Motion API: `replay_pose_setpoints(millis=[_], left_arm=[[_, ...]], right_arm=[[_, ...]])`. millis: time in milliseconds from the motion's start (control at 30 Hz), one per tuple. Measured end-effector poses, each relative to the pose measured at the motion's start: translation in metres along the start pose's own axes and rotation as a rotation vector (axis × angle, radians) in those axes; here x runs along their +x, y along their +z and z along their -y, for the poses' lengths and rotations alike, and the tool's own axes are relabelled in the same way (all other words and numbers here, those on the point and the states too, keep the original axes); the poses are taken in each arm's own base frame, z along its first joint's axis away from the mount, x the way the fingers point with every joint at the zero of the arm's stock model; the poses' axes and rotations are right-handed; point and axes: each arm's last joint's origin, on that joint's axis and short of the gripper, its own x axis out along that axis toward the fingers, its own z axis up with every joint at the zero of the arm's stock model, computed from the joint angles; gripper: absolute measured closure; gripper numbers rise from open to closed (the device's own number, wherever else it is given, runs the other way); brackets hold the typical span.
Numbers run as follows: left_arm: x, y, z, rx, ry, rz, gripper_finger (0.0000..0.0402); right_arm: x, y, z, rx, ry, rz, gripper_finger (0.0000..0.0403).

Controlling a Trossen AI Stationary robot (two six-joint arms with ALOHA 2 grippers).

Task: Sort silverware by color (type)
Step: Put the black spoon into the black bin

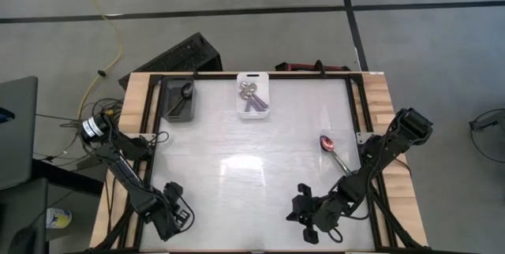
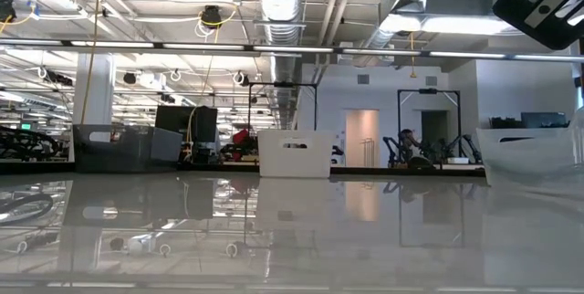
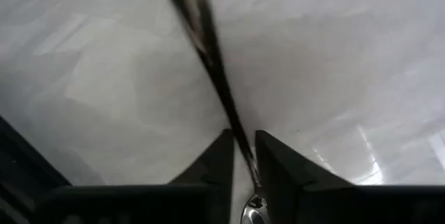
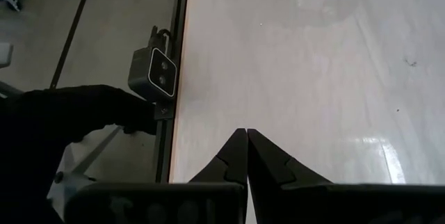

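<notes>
My left gripper hovers at the table's near left and is shut on a slim, dark-looking metal spoon, which shows only in the left wrist view. My right gripper is shut and empty low over the table's near right. A rainbow spoon with a pink bowl lies in a clear bin on the table's right side. At the far edge, a dark bin holds a black spoon. A white bin beside it holds silver spoons. My left gripper pinches the spoon's shaft between its two fingertips. The shaft runs on ahead of the fingers, roughly along them, while a shiny rounded end sits back between the fingers. Whether the spoon's far end rests on the table, I cannot tell.
The white tabletop lies bare between the two grippers and the bins. Wooden side rails and black frame bars border it. A small camera sits at the table's near edge, and a dark shape shows beside it.
</notes>
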Motion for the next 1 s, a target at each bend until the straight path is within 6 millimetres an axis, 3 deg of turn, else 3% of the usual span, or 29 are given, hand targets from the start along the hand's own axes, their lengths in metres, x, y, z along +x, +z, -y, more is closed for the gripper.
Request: replay_pose_setpoints(millis=[100,300,433,700,833,1000], left_arm=[[0.000,0.001,0.001,0.017,-0.011,0.016,0.0392],[-0.012,0.009,0.016,0.081,-0.026,0.092,0.0399],[-0.033,0.021,0.041,0.163,-0.139,0.204,0.0400],[-0.091,0.055,0.083,0.376,-0.219,0.359,0.0401],[-0.125,0.080,0.090,0.487,-0.148,0.427,0.0401],[-0.154,0.117,0.080,0.512,0.034,0.466,0.0401]], right_arm=[[-0.001,-0.001,-0.002,-0.004,0.005,-0.002,0.0376],[-0.003,-0.005,-0.005,-0.006,0.016,-0.008,0.0376],[-0.004,-0.008,-0.009,-0.013,0.028,-0.010,0.0376],[-0.005,-0.008,-0.010,0.016,0.033,-0.009,0.0376],[-0.005,-0.008,-0.010,0.015,0.033,-0.010,0.0376],[-0.005,-0.009,-0.011,0.014,0.034,-0.010,0.0376]])
